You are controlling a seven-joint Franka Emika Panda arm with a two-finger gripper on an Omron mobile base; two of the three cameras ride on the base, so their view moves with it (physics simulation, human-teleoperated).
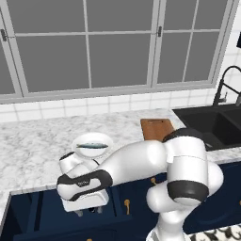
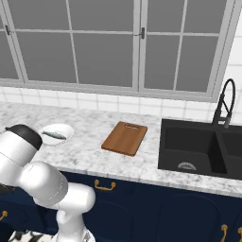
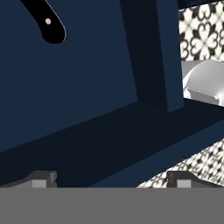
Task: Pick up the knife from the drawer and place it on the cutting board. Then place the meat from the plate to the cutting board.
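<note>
Above the open drawer (image 1: 28,209), the pincer (image 1: 89,211) is hanging with its jaws spread wide and nothing between them, probably so they can straddle the knife (image 3: 50,24). In the hand view only the black handle end is showing, ahead of the fingertips (image 3: 41,178) and off to one side, so the pincer likely needs to shift toward it. Above and behind the pincer on the counter (image 2: 90,142), the fish (image 1: 92,145) is lying on the plate (image 1: 107,139), with the board (image 2: 125,138) waiting bare beside it.
</note>
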